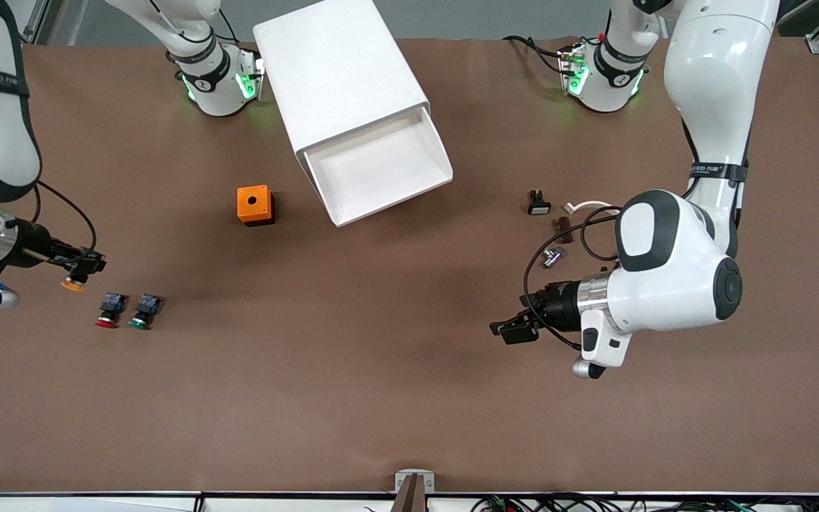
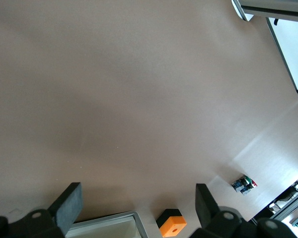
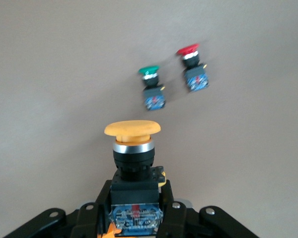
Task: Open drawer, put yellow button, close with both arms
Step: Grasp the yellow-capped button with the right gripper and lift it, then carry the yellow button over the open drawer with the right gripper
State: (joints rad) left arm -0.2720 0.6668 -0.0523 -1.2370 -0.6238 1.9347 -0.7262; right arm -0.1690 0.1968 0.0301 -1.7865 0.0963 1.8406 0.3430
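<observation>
The yellow button (image 1: 73,285) hangs in my right gripper (image 1: 84,269), which is shut on its black-and-blue body over the table at the right arm's end. In the right wrist view the yellow cap (image 3: 132,130) points away from the right gripper (image 3: 134,210). The white cabinet (image 1: 342,78) stands mid-table near the robots' bases. Its drawer (image 1: 381,171) is pulled out toward the front camera and holds nothing. My left gripper (image 1: 512,331) hovers open over bare table toward the left arm's end. Its fingers (image 2: 69,206) stand wide apart, with a drawer corner (image 2: 109,219) showing between them.
A red button (image 1: 109,311) and a green button (image 1: 145,311) lie side by side beside the held button, nearer the front camera. An orange box (image 1: 256,205) sits beside the drawer. Small parts (image 1: 539,204) and a cable (image 1: 587,207) lie by the left arm.
</observation>
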